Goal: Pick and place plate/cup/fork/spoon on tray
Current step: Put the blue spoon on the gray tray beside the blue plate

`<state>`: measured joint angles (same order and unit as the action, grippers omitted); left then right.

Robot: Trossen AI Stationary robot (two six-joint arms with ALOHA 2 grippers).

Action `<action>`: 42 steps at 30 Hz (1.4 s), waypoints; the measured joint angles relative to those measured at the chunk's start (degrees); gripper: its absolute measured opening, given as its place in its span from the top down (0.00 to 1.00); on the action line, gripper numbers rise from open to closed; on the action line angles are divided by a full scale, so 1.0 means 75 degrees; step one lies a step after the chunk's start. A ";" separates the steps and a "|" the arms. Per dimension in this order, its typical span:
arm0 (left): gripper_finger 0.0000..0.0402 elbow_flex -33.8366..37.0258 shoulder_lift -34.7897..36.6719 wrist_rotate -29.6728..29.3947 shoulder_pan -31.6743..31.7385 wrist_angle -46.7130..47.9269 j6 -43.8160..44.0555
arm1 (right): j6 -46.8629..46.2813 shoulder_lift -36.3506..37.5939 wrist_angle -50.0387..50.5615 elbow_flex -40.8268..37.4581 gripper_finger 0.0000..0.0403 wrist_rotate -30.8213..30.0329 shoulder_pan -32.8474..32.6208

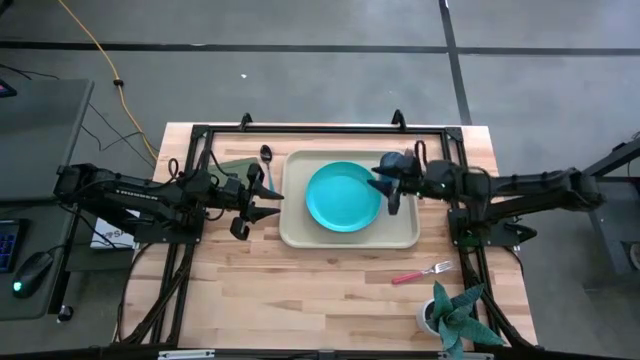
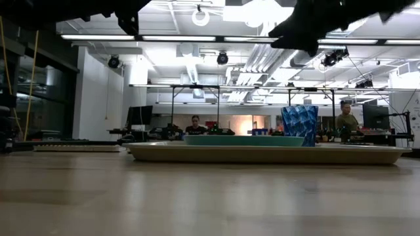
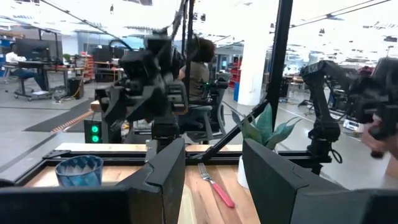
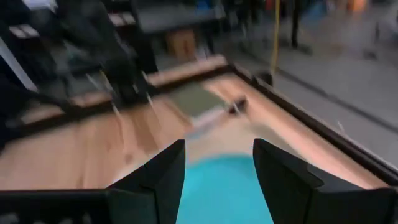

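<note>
— Five task items on the bench; list them by material and shape, please.

— Item one: tray [image 1: 300, 232], beige plastic, rectangular, rounded corners, raised rim, lying mid-table on the pale wood-plank table [image 1: 330, 300]. Item two: plate [image 1: 343, 197], turquoise plastic, round and flat, resting inside the tray. Item three: cup [image 2: 299, 125], translucent blue with a faceted wall, standing upright on the tray beside the plate; from above it is mostly hidden under the right arm. Item four: fork [image 1: 421, 273], metal tines, red-pink handle, lying on bare wood near the potted plant [image 1: 452, 315], well apart from the tray. Item five: spoon [image 1: 268, 166], dark shiny bowl, light blue handle, lying just beside the tray's left edge, next to an olive-green flat rectangle [image 1: 238, 169].

— And the claws?

— Left gripper [image 1: 256, 206]: just off the tray's left edge, fingers spread, nothing between them. Right gripper [image 1: 388, 187]: over the tray's right part, at the plate's edge and above the cup; its wrist view is blurred, but the fingers appear parted with only turquoise showing between them, and nothing held.
</note>
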<state>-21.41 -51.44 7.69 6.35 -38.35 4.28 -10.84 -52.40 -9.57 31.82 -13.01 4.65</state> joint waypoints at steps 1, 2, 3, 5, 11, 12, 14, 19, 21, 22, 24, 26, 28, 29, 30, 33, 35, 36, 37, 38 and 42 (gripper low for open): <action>0.65 0.0000 0.0000 -0.0025 0.0000 0.0000 -0.0029 | 0.0107 -0.0004 -0.0737 -0.0390 0.55 0.0002 -0.0035; 0.65 0.0000 0.0000 -0.0073 0.0000 -0.0002 -0.0106 | 0.0210 -0.0028 -0.1395 -0.0727 0.55 0.0006 -0.0052; 0.65 0.0000 0.0000 -0.0128 0.0000 0.0011 -0.0216 | 0.0269 -0.0079 -0.1984 -0.1006 0.55 0.0018 -0.0050; 0.65 0.0000 0.0000 -0.0235 0.0000 0.0107 -0.0328 | 0.0308 -0.0127 -0.2813 -0.1391 0.55 0.0015 -0.0047; 0.65 0.0000 -0.0016 -0.0447 0.0000 0.0171 -0.0339 | 0.0420 -0.0163 -0.3068 -0.1497 0.55 0.0152 -0.0044; 0.65 0.0000 -0.0020 -0.0455 0.0000 0.0176 -0.0341 | 0.0438 -0.0156 -0.3067 -0.1474 0.55 0.0222 -0.0044; 0.65 0.0000 -0.0017 -0.0455 0.0000 0.0169 -0.0339 | 0.0451 -0.0146 -0.3187 -0.1448 0.55 0.0419 -0.0044; 0.65 0.0000 -0.0017 -0.0525 0.0000 0.0174 -0.0325 | 0.0512 -0.0146 -0.3287 -0.1443 0.55 0.0592 -0.0044; 0.65 0.0000 -0.0035 -0.0752 -0.0002 0.0182 -0.0162 | 0.0566 -0.0146 -0.3290 -0.1443 0.55 0.0597 -0.0044; 0.65 0.0000 -0.0068 -0.1117 -0.0014 0.0215 0.0092 | 0.0606 -0.0146 -0.3293 -0.1443 0.55 0.0597 -0.0044; 0.65 -0.0005 -0.0166 -0.2385 -0.0008 0.0532 0.0747 | 0.0655 -0.0146 -0.3365 -0.1443 0.55 0.0595 -0.0041; 0.65 -0.0205 -0.0301 -0.3706 0.0205 0.1468 0.0929 | 0.0655 -0.0146 -0.3449 -0.1438 0.55 0.0596 -0.0039; 0.65 -0.0775 -0.0419 -0.4388 0.0721 0.3142 0.1082 | 0.0656 -0.0146 -0.3545 -0.1437 0.55 0.0597 -0.0026; 0.65 -0.1125 -0.0545 -0.4486 0.1082 0.3964 0.1277 | 0.0656 -0.0146 -0.3569 -0.1437 0.55 0.0595 -0.0026; 0.65 -0.1473 -0.0737 -0.4481 0.1476 0.4669 0.1456 | 0.0656 -0.0146 -0.3573 -0.1437 0.55 0.0594 -0.0026; 0.65 -0.2275 -0.1513 -0.3883 0.2804 0.6217 0.1614 | 0.0747 -0.0146 -0.3569 -0.1437 0.55 0.0594 -0.0026; 0.65 -0.2695 -0.2090 -0.3295 0.3707 0.6702 0.1744 | 0.0771 -0.0146 -0.3569 -0.1437 0.55 0.0594 -0.0026; 0.65 -0.2825 -0.2405 -0.2956 0.4137 0.6832 0.1849 | 0.0768 -0.0146 -0.3564 -0.1437 0.55 0.0594 -0.0026; 0.65 -0.2893 -0.2748 -0.2583 0.4551 0.6900 0.1926 | 0.0770 -0.0146 -0.3563 -0.1437 0.55 0.0594 -0.0026; 0.65 -0.2929 -0.3086 -0.2226 0.4906 0.6928 0.1988 | 0.0771 -0.0146 -0.3563 -0.1437 0.55 0.0594 -0.0026; 0.65 -0.3042 -0.4240 -0.1371 0.5900 0.6840 0.2202 | 0.0771 -0.0146 -0.3557 -0.1437 0.55 0.0594 -0.0026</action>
<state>-44.23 -83.24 -2.59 50.60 12.95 20.79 -5.06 -53.49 -36.25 21.04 -8.56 4.45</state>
